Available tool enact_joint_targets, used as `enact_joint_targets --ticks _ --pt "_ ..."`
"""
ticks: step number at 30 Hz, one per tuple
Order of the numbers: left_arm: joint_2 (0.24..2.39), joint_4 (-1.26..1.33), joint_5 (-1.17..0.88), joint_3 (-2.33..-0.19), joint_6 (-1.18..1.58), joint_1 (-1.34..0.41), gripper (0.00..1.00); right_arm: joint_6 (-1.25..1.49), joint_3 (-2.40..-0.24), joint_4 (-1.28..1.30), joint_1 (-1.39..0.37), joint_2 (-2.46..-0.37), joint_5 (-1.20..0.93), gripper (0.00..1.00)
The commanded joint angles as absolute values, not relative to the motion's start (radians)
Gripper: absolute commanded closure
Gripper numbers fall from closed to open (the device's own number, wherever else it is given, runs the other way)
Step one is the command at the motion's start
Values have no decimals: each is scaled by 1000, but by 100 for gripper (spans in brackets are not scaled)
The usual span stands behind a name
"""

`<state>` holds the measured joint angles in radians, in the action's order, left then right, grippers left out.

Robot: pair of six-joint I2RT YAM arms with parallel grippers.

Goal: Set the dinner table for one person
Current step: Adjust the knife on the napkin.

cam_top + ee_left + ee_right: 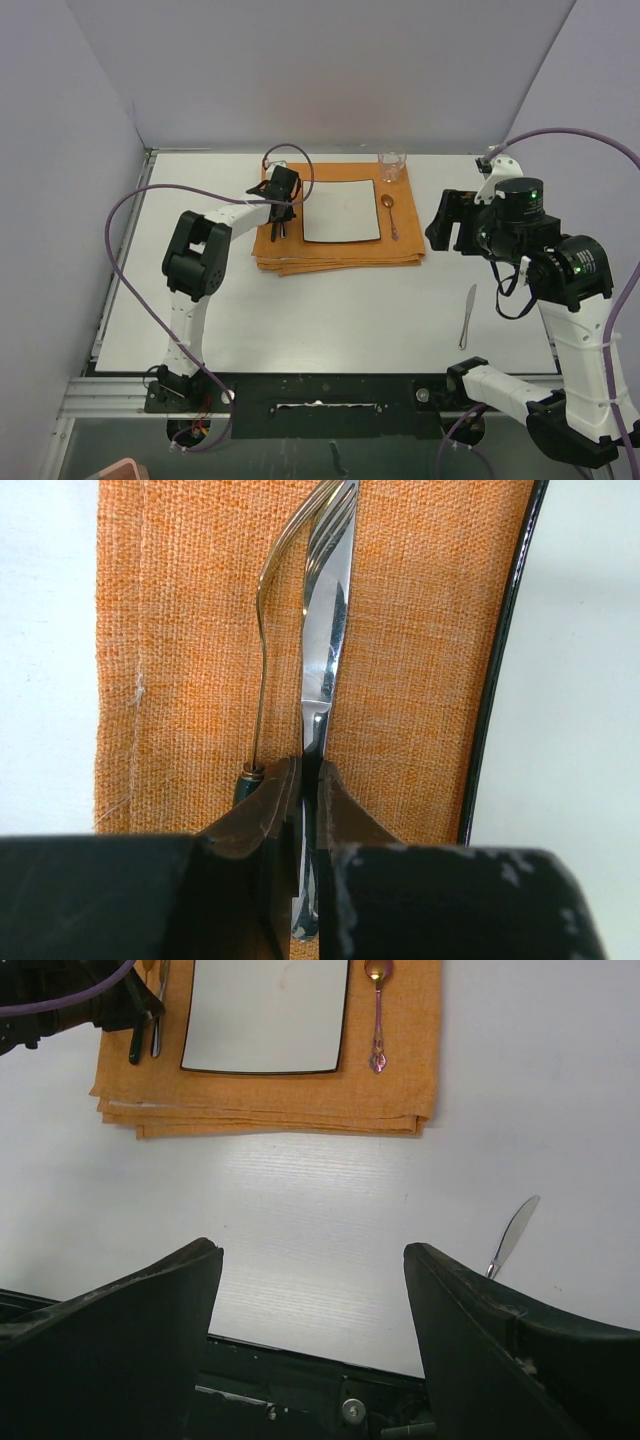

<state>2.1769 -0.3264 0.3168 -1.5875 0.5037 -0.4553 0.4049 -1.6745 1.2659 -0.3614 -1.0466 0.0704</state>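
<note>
The white dinner table (300, 310) carries a folded orange cloth (340, 252) with a square white plate (342, 210) on it. My left gripper (310, 765) sits over the cloth's left strip (190, 630), shut on a silver knife (328, 630) whose blade points away. Just left of the knife lies a thin gold-stemmed utensil with a dark green handle (249, 780). A spoon (391, 215) lies right of the plate and a glass (391, 166) stands at the cloth's far right corner. My right gripper (311, 1250) hangs open and empty above bare table. A knife (512, 1235) lies on the table to its right.
The plate's black rim (500, 660) runs close to the right of the held knife. White walls close in the table on the left, back and right. Purple cables loop over both arms. The black mounting rail (320, 395) runs along the near edge.
</note>
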Motion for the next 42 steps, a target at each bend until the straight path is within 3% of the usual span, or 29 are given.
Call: enact_joint_targets --ticks 1,12,13,18,21,28,34,42 --pt "2145 -399 301 -1570 538 -477 100 408 -1669 1201 -368 -1032 62 25" --pt "2138 -388 299 -1564 487 -502 100 403 -1652 1181 -368 -1032 49 25" --pt "2134 -381 300 -1559 477 -505 98 400 -1653 1182 -368 -1034 49 25" --pt "2115 -368 281 -1542 451 -511 65 385 -1652 1180 -368 -1036 61 25" --pt "2092 -359 260 -1534 433 -513 55 385 -1636 1169 -368 -1033 61 25" --pt "1976 -406 206 -1593 340 -545 51 388 -1517 1144 -369 -1010 124 25" --pt "1766 -467 239 -1635 251 -601 49 499 -1377 1199 -368 -1000 350 25" --pt "1425 -516 257 -1450 309 -610 46 822 -1242 1404 -368 -979 604 24"
